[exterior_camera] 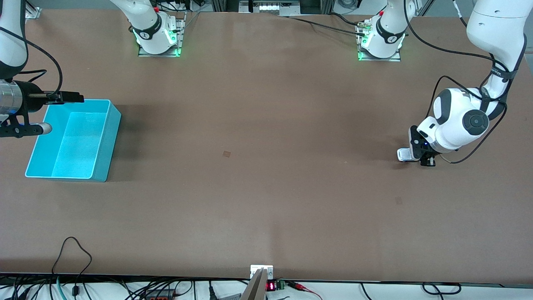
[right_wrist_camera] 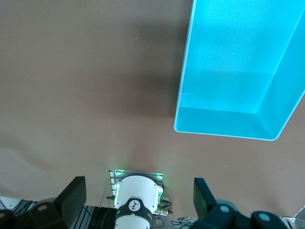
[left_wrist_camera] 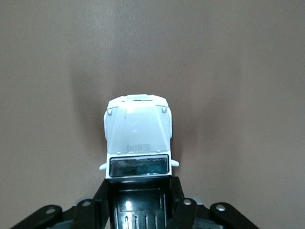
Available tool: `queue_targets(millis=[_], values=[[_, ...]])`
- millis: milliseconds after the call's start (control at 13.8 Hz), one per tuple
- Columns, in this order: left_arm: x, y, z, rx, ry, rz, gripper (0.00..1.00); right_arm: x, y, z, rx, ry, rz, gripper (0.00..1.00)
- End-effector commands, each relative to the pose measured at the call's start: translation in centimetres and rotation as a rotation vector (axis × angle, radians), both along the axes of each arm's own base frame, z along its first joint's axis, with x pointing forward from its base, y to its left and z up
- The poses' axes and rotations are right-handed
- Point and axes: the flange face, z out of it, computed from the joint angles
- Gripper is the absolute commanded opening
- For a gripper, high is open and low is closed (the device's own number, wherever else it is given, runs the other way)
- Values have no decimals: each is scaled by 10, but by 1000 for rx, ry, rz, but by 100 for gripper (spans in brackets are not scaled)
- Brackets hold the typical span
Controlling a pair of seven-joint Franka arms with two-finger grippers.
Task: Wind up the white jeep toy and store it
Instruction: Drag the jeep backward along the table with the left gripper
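Note:
The white jeep toy [exterior_camera: 403,154] stands low at the table surface near the left arm's end. In the left wrist view its white hood [left_wrist_camera: 138,133] points away from the hand, and its black ribbed roof sits between the fingers. My left gripper [exterior_camera: 421,157] is shut on the jeep's sides, also seen in its own wrist view [left_wrist_camera: 138,202]. The turquoise bin [exterior_camera: 111,109] is at the right arm's end and holds nothing. My right gripper [exterior_camera: 66,97] is open and empty, in the air at the bin's corner; its wrist view [right_wrist_camera: 138,198] shows the bin [right_wrist_camera: 224,126].
The right arm's base [exterior_camera: 156,35] and the left arm's base [exterior_camera: 381,41] stand along the table's edge farthest from the front camera. Cables [exterior_camera: 75,254] lie at the edge nearest the camera. Bare brown tabletop [exterior_camera: 258,146] lies between the jeep and the bin.

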Motion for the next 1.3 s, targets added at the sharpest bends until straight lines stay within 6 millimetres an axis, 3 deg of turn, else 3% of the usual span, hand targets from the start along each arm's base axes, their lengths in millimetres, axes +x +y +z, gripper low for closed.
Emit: queue_targets(millis=[0, 724, 1231], values=[[-7, 19, -36, -6, 45, -15, 6, -1, -1, -2, 18, 13, -5, 100], [-12, 55, -41, -13, 53, -22, 6, 0, 1, -2, 18, 13, -4, 100], [-13, 66, -51, -18, 63, -9, 6, -1, 2, -2, 18, 15, -2, 100]])
